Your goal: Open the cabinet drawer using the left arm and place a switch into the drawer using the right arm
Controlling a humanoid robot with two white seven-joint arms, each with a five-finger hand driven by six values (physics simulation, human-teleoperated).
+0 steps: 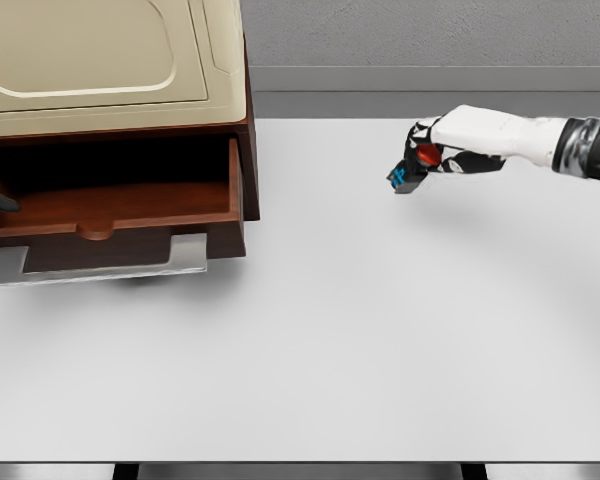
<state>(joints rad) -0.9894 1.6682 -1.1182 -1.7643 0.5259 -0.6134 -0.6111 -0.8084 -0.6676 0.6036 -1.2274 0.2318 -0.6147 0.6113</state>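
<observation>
The drawer [110, 210] stands pulled out at the surface's [310, 340] far-left corner, its silver handle [90, 262] nearest. Farther back toward the far-right edge, the right hand [420, 160] is clamped on the switch [408, 176], held above the surface. To do this well, it should travel left, clear the drawer's right wall, and lower before releasing.

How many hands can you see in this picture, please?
1 for certain: the right hand, over the table and holding the switch. A dark shape at the drawer's left edge may be the left hand.
</observation>
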